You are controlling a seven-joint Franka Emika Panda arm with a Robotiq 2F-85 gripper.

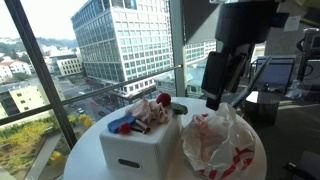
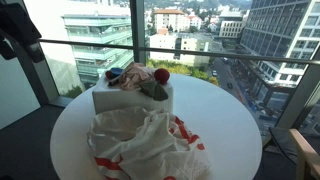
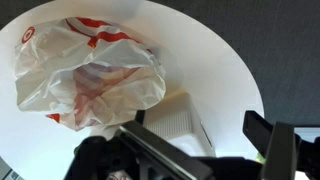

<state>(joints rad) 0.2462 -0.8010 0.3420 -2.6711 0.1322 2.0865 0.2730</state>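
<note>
One gripper hovered, jaws wide open, above the table: one plastic bag, one toy-topped white box.

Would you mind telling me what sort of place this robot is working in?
Probably an upper-floor office: tall windows overlook buildings and a street below, beside a round table.
</note>
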